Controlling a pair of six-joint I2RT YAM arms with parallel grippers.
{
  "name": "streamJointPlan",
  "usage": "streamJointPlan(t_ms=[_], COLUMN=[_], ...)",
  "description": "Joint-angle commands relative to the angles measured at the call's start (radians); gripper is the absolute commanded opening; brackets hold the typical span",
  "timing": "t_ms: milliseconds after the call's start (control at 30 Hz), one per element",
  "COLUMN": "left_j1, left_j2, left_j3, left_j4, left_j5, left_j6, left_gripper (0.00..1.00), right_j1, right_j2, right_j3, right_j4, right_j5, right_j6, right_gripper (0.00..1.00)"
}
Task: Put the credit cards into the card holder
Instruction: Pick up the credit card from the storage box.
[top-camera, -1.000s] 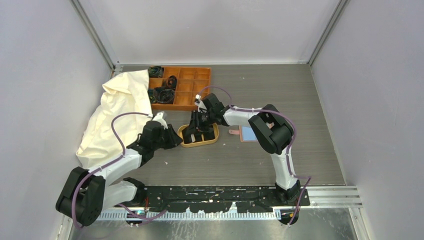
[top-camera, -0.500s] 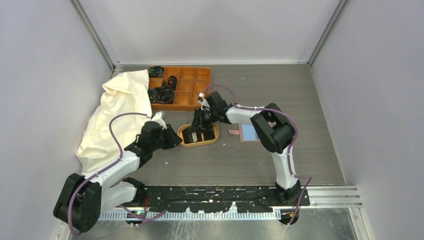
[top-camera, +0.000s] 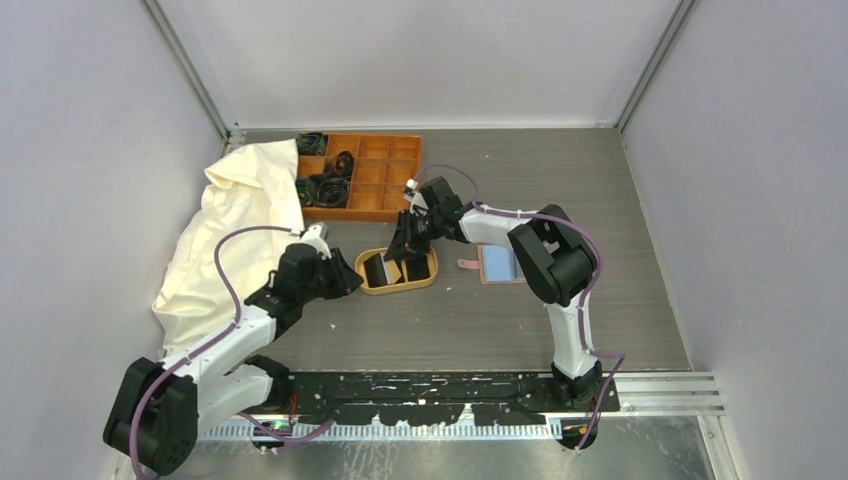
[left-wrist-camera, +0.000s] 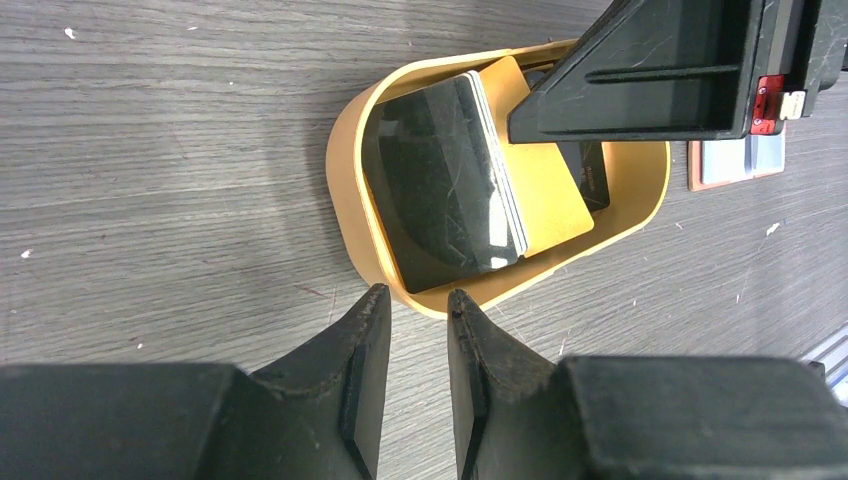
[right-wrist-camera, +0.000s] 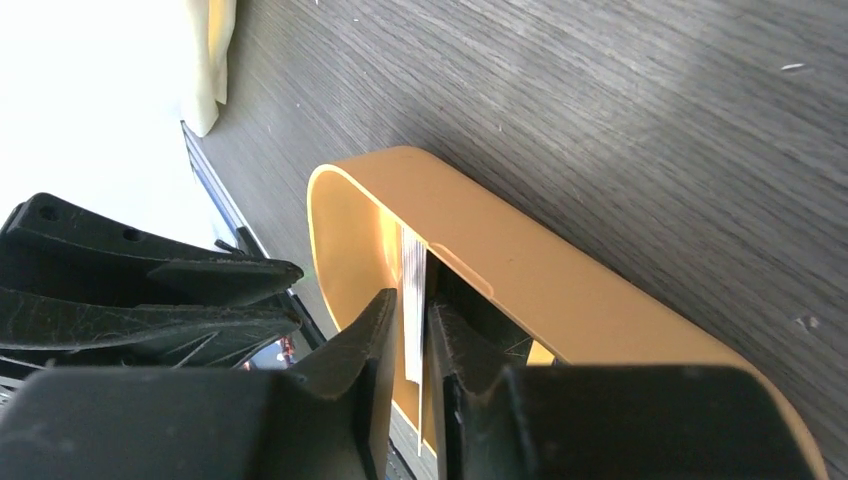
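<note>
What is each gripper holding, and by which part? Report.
Right gripper is closing on one credit card at its upper edge, at the tray. Left gripper holds nothing.

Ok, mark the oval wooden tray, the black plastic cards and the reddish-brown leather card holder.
oval wooden tray (left-wrist-camera: 343, 190), left wrist view, left rim.
black plastic cards (left-wrist-camera: 440, 185), left wrist view, top card's face.
reddish-brown leather card holder (top-camera: 496, 265), top view, pale lining.

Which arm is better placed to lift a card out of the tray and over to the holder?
Right. The right tool is closing on a card at its pale edge inside the tray, and the holder lies open on that side. The left tool sits outside the rim, slightly open, empty.
</note>
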Motion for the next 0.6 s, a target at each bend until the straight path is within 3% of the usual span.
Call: streamJointPlan(t_ms=[0,300,567], left_j1=[0.001,0.000,0.001], left_j2=[-0.030,-0.090,-0.258], left_j3=[0.022,0.018,-0.031], left_j4=[-0.002,-0.014,0.034], left_j5=[-0.004,0.029,0.129], left_j6=[0.016,0.006,-0.057], left_gripper=[0.29,0.30,0.39], right_j1=[-0.001,-0.019,-0.063], right_j2=[-0.069,-0.122,-0.217], right_j3=[0.009,0.031,0.020], right_j4=[0.001,-0.115,-0.171], right_j5=[0.012,0.110,0.040], right_j6=[-0.028,-0.161,-0.297], right_gripper=[0.21,0.01,0.01])
